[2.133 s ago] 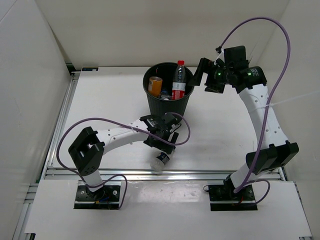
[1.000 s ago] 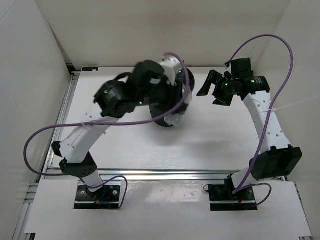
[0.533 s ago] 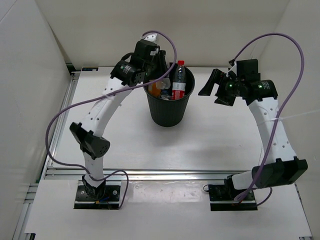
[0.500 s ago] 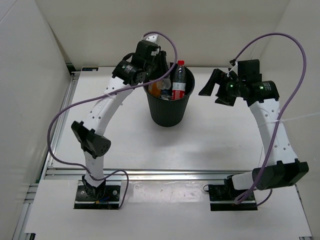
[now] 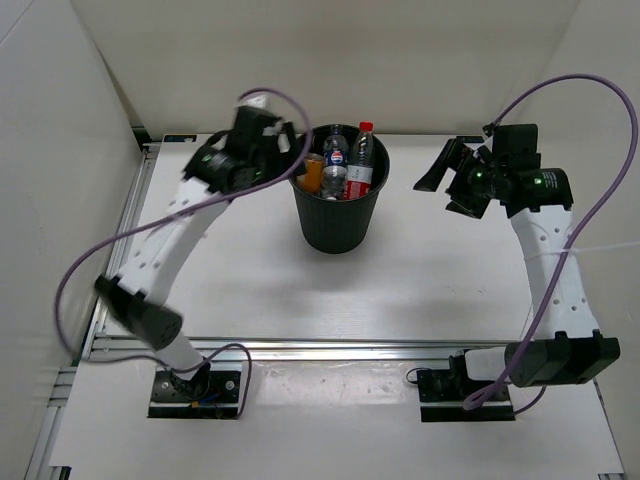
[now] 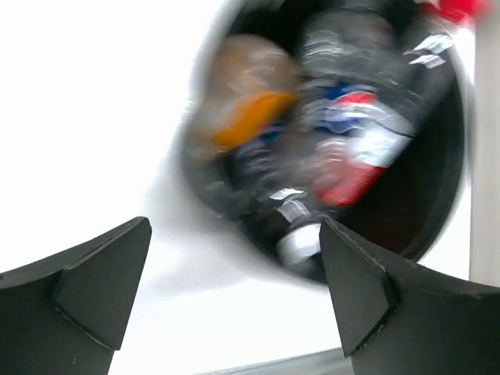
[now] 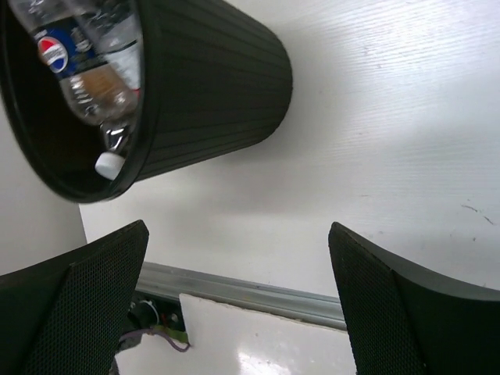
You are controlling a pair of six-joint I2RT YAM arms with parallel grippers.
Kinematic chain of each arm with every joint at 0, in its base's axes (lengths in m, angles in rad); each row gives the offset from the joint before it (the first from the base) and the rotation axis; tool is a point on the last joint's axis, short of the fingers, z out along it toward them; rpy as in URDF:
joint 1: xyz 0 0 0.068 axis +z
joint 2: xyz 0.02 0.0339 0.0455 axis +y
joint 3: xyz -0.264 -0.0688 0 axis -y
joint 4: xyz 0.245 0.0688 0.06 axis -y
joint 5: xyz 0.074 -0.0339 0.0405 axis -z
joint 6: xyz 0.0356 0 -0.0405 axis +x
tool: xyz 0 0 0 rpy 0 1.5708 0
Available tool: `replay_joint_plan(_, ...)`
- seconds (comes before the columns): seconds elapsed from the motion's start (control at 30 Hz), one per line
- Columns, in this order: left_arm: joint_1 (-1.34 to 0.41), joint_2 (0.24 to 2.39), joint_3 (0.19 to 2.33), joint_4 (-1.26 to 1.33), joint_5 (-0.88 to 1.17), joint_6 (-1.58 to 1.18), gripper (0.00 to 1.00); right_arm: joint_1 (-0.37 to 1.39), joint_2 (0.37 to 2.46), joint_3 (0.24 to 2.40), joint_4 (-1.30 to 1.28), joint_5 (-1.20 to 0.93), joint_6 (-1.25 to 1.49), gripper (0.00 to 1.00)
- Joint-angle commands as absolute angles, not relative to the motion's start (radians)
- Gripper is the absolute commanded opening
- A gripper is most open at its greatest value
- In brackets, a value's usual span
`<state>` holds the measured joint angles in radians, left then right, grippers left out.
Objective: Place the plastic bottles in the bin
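Note:
The black bin [image 5: 340, 215] stands at the table's back middle. In it show the short orange bottle [image 5: 313, 172], the blue-label bottle [image 5: 336, 160] and the red-label, red-capped bottle [image 5: 361, 160]. My left gripper [image 5: 287, 150] is blurred, open and empty, just left of the bin's rim. The left wrist view looks into the bin [image 6: 433, 180] at the orange bottle [image 6: 242, 109], the blue-label bottle [image 6: 351, 109] and a pale-capped bottle [image 6: 301, 238]. My right gripper [image 5: 448, 185] is open and empty, in the air right of the bin [image 7: 211, 78].
White walls close the table at the back and both sides. A metal rail [image 5: 330, 347] runs along the near edge, also seen in the right wrist view [image 7: 258, 293]. Purple cables loop from both arms.
My left arm lifted a bottle from the table's front, swung up over the bin and let it go; the blue-label bottle now shows inside. The left gripper pulled back left. My right arm drifted right.

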<state>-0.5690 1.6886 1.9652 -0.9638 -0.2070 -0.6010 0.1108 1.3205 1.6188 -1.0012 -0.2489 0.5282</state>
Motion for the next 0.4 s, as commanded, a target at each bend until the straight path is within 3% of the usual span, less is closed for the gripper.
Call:
replay_joint_plan(0.0,-0.463,1.389,1.765,-1.008,-0.368,-0.685,1.0,0.081,1.338,1.632,-1.031,-0.265,0.56,1.0)
replay_joint_plan(0.07,-0.411,1.269,1.503,-1.031,-0.488,-0.756,1.0,0.081,1.338,1.641,-1.031,-0.278,0.574,1.0)
replay_joint_plan(0.37,-0.244,1.121,1.223,-1.088,-1.068,-0.909,1.0,0.081,1.327,1.683,-1.037,-0.278,0.583,1.0)
